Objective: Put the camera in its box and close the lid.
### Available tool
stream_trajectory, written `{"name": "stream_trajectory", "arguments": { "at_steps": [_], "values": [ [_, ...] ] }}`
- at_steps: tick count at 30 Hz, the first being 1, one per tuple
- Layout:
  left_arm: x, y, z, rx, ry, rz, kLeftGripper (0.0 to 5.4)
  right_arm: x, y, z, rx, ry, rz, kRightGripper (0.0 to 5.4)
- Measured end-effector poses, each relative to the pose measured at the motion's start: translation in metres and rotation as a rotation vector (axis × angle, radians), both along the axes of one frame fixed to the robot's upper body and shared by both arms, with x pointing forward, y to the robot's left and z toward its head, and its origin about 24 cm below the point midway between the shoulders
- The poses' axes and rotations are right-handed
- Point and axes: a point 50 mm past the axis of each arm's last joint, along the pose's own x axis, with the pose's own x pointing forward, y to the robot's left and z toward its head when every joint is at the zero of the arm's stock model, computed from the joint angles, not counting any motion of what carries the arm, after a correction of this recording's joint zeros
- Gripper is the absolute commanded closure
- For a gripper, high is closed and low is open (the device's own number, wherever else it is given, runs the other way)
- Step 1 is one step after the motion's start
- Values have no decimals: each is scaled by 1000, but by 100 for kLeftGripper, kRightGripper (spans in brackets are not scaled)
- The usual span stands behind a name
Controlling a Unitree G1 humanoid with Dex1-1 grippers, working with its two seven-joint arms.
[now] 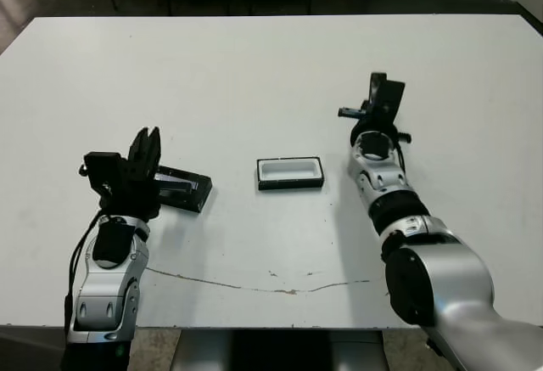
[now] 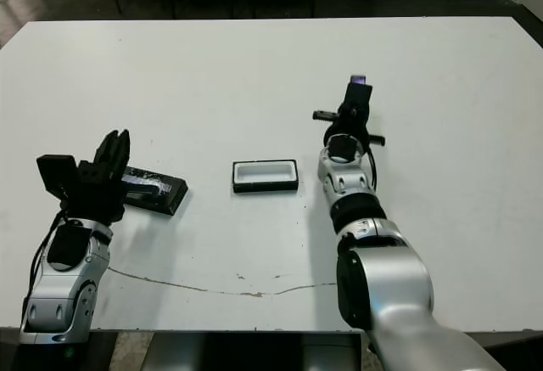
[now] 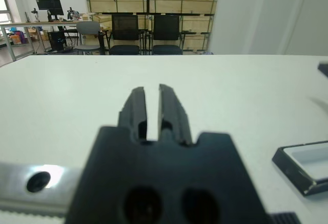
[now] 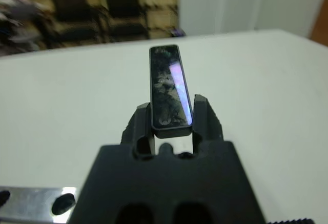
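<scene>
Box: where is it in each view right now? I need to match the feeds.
Left eye: box at table centre.
Right eye: box just left of centre.
Left wrist: one corner at the right edge.
Right wrist: not in view.
Shared landmark: the white table.

One camera [image 4: 169,88], one box [image 1: 290,172], one lid [image 1: 181,187], likely; two grippers, left [image 3: 151,106], right [image 4: 171,124].
</scene>
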Motion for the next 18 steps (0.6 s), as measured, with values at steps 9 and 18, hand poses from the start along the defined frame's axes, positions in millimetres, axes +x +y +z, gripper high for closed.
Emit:
{"name": "stream_trajectory", "arguments": {
  "at_steps": [9, 18],
  "values": [
    [0, -2, 0, 1, -1, -5, 540, -20, -11, 22, 18, -76, 181, 497],
    [0, -2, 1, 3, 1, 4, 540, -35, -25, 38, -49, -44, 552, 497]
  ]
}}
